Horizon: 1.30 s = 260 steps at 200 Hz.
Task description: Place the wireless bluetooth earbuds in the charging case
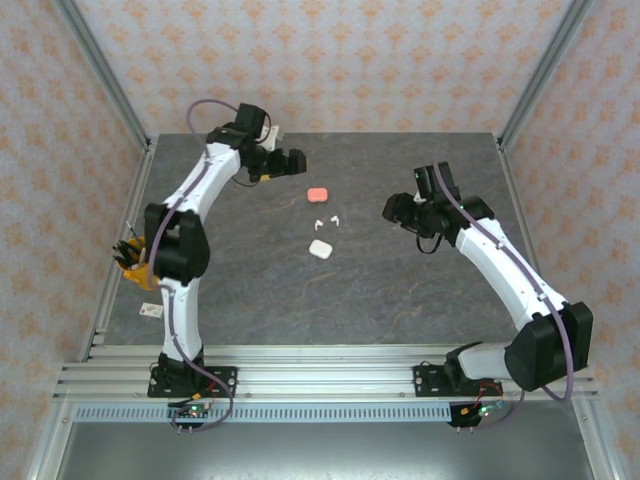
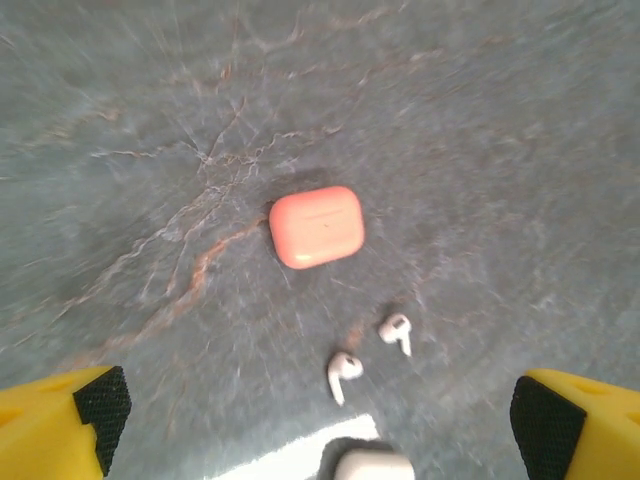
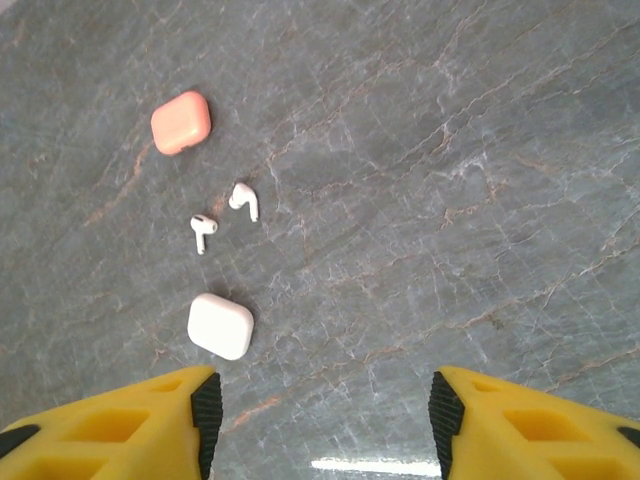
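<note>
Two white earbuds [image 1: 320, 222] [image 1: 335, 217] lie loose on the grey table, between a coral-red charging case [image 1: 317, 193] and a white charging case [image 1: 320, 249]. Both cases look closed. My left gripper [image 1: 290, 162] hovers open close to the coral case. In its wrist view the left gripper [image 2: 322, 425] has nothing between its fingers, with the coral case [image 2: 316, 226], the earbuds [image 2: 343, 372] [image 2: 396, 330] and the white case [image 2: 372, 465] below. My right gripper [image 1: 392, 210] [image 3: 325, 420] is open and empty, right of the white case [image 3: 220, 325], earbuds [image 3: 203, 230] [image 3: 243, 199] and coral case [image 3: 181, 122].
A yellow-orange object [image 1: 130, 262] and a small white card [image 1: 150, 310] sit at the table's left edge beside the left arm. Aluminium posts [image 1: 110, 85] and patterned walls enclose the table on three sides.
</note>
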Each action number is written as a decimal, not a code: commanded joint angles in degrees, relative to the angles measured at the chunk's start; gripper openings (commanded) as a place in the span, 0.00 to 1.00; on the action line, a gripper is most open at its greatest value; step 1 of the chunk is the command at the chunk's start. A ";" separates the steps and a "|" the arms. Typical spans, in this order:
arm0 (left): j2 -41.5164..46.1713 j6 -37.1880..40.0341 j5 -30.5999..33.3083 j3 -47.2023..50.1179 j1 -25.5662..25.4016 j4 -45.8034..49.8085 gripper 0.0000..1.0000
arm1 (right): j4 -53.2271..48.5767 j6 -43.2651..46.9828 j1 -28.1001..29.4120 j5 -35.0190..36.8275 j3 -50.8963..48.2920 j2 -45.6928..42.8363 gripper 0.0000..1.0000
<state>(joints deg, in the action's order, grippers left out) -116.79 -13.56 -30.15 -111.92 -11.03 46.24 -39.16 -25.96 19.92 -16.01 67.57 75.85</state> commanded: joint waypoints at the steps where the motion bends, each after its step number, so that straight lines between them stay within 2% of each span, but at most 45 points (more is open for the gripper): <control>1: 9.37 1.21 6.24 6.15 -0.20 -2.40 1.00 | -0.57 0.10 2.47 2.99 -0.77 0.62 0.61; 49: 23.75 0.06 12.19 16.36 -0.29 -5.71 1.00 | -0.55 -4.49 10.31 8.49 1.43 6.68 0.71; 81: 31.15 -1.83 17.55 22.60 -0.23 -9.13 1.00 | -1.82 -8.57 15.88 12.95 4.60 12.31 0.74; 89: 32.68 -2.37 18.97 23.94 -0.20 -9.93 1.00 | -2.41 -9.59 17.17 14.11 5.70 13.91 0.78; 117: 37.71 -5.23 27.43 28.55 -0.13 -12.82 1.00 | -3.49 -14.24 20.68 17.21 9.09 19.46 0.80; 137: 40.18 -10.30 37.29 31.55 -0.09 -13.21 1.00 | -3.60 -18.42 22.18 17.92 11.01 23.50 0.80; 144: 40.78 -11.62 39.24 32.52 0.23 -13.43 1.00 | -3.86 -19.85 22.58 18.06 11.82 25.11 0.85; 215: 40.70 -14.59 36.52 36.81 1.01 -16.09 1.00 | -13.32 -27.46 26.39 21.07 29.79 43.10 0.89; 230: 41.18 -15.24 35.73 38.44 1.01 -17.52 1.00 | -14.36 -28.71 26.35 21.61 32.16 45.46 0.89; 236: 41.29 -15.54 35.62 38.72 1.01 -17.52 1.00 | -14.36 -29.01 26.37 21.72 32.67 46.20 0.95; 260: 40.51 -15.46 35.13 37.55 1.01 -14.86 1.00 | -15.42 -29.16 26.40 21.59 35.55 49.15 0.95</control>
<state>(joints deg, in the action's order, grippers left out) -76.07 -27.20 3.90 -73.76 -10.22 31.14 -49.82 -52.97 46.35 2.81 99.88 122.45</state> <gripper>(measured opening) 0.998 0.952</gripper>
